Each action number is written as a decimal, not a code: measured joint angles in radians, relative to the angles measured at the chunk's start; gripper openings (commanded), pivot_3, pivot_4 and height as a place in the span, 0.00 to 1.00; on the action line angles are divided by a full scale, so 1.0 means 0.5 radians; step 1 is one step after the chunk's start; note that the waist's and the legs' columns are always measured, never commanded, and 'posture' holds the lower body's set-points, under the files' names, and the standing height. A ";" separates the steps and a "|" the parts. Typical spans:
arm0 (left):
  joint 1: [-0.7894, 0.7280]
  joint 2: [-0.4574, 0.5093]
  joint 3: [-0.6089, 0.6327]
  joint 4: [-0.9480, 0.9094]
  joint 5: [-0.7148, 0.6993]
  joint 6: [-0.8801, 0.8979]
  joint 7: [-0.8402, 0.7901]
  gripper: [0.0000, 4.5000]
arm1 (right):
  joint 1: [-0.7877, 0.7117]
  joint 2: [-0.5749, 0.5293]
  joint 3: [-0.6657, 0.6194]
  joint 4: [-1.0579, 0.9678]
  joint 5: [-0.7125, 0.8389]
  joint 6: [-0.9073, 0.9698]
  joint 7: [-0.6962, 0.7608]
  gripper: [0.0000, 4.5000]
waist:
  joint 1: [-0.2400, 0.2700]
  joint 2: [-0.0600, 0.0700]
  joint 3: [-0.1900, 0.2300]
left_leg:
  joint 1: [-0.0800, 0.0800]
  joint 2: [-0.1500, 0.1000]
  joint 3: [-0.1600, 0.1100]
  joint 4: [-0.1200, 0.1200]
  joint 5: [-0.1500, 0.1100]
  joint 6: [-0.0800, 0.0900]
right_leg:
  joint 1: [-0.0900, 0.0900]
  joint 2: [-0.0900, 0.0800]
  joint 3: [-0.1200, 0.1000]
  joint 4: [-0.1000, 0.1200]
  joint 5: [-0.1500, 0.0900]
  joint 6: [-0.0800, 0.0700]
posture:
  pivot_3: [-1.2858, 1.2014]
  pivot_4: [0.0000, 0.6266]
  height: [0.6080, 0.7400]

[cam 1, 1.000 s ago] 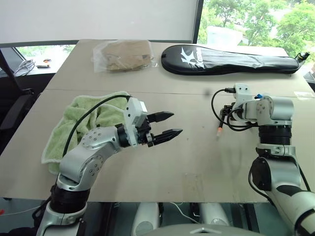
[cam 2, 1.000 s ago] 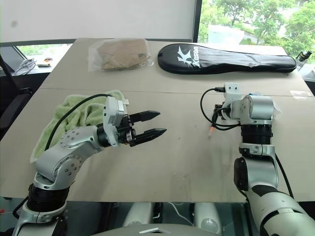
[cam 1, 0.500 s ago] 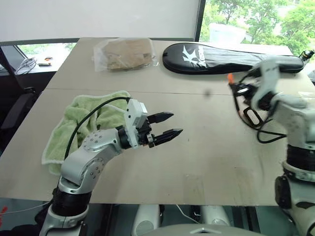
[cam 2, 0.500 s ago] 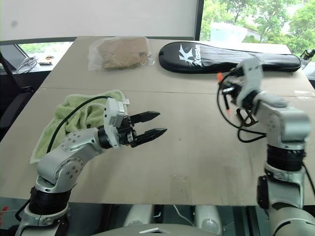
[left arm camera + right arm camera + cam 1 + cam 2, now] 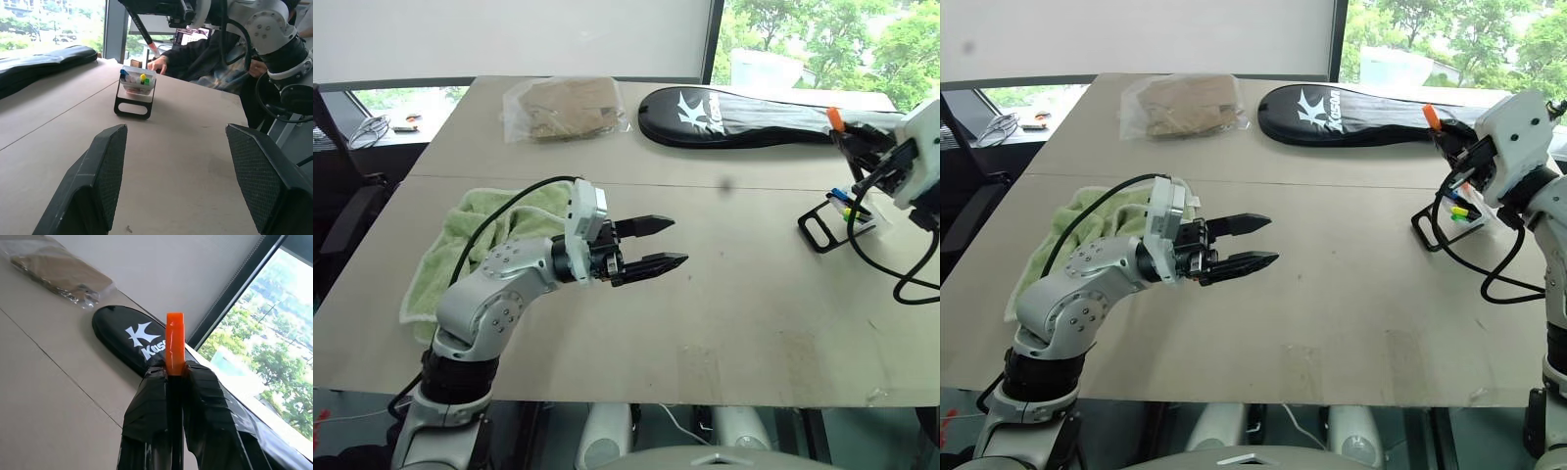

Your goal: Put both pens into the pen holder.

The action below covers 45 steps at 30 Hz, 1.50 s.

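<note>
The pen holder [image 5: 1449, 217] stands at the right of the counter [image 5: 1332, 294], with coloured pen tips inside. Above it, the right end effector [image 5: 1447, 137] is clamped on the orange-capped pen [image 5: 1433, 116]. The left end effector [image 5: 1252, 242] is apart over the middle. A black racket bag [image 5: 1381, 115] lies far behind, a green towel [image 5: 489, 220] left.

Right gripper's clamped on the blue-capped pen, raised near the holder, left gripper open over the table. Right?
Not quite. The pen in the right gripper has an orange cap, not blue; the right wrist view shows it pinched between the fingers. The rest holds: it is raised near the pen holder, and the left gripper is open over the table.
</note>
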<state>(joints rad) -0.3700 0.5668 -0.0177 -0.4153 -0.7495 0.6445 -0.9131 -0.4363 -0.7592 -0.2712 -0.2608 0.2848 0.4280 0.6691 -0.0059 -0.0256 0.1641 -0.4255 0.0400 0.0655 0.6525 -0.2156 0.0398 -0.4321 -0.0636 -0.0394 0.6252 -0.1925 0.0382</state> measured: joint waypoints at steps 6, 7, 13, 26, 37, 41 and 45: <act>-0.031 0.003 -0.005 0.016 0.029 -0.026 -0.033 0.75 | -0.119 0.035 0.195 0.516 -0.192 -0.498 0.051 0.01 | -0.001 0.000 0.000 | -0.002 0.000 0.002 0.000 0.000 0.000 | -0.001 0.000 0.002 -0.002 0.003 -0.005 | 0.52 0.24 1.00; -0.021 0.006 -0.003 0.010 0.035 -0.029 -0.031 0.75 | -0.137 0.035 0.213 0.597 -0.230 -0.574 0.052 0.01 | -0.001 0.000 0.000 | -0.002 0.000 0.002 0.000 0.000 0.000 | -0.001 0.000 0.001 -0.002 0.003 -0.005 | 0.52 0.24 1.00; 0.050 0.019 0.012 -0.019 0.041 -0.035 0.009 0.75 | -0.179 0.032 0.267 0.960 -0.340 -0.876 0.069 0.01 | 0.001 0.000 0.001 | -0.002 0.000 0.002 0.000 0.000 0.000 | -0.001 0.000 0.002 -0.002 0.003 -0.005 | 0.52 0.24 1.00; 0.106 0.037 0.029 -0.073 0.046 -0.082 0.044 0.75 | 0.004 -0.111 0.184 1.033 -0.355 -0.988 0.119 0.77 | 0.020 0.000 0.001 | -0.001 0.000 0.004 0.000 0.000 0.000 | -0.001 0.000 0.002 -0.001 0.005 -0.007 | 0.52 0.24 1.00; -0.063 0.033 0.035 -0.025 -0.017 -0.076 -0.024 0.75 | 0.659 -0.173 -0.265 -0.064 0.258 -0.252 0.179 0.99 | 0.039 0.000 0.000 | 0.010 0.002 0.005 -0.001 0.000 0.000 | 0.007 0.000 0.005 0.001 0.000 0.000 | 0.52 0.24 1.00; -0.006 0.037 0.052 0.028 0.048 -0.080 0.074 0.75 | 0.884 -0.155 -0.278 -0.449 0.464 0.011 0.167 0.99 | 0.040 0.000 0.000 | 0.012 0.003 0.004 -0.002 0.000 0.000 | 0.007 0.001 0.007 0.001 0.000 0.000 | 0.52 0.24 1.00; 0.204 0.088 0.173 0.055 0.146 -0.083 0.219 0.75 | 1.266 -0.033 -0.299 -0.664 0.537 0.129 0.134 0.99 | 0.041 -0.001 0.000 | 0.011 0.002 -0.001 -0.003 -0.001 0.000 | 0.006 -0.001 0.009 0.001 -0.001 0.000 | 0.52 0.24 1.00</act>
<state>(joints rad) -0.2681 0.6109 0.0690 -0.3876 -0.6766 0.6032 -0.8036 0.1966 -0.7755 -0.4208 -0.5928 0.5533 0.4926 0.7361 0.0147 -0.0263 0.1639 -0.4199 0.0413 0.0651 0.6511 -0.2161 0.0400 -0.4289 -0.0640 -0.0350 0.6255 -0.1928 0.0383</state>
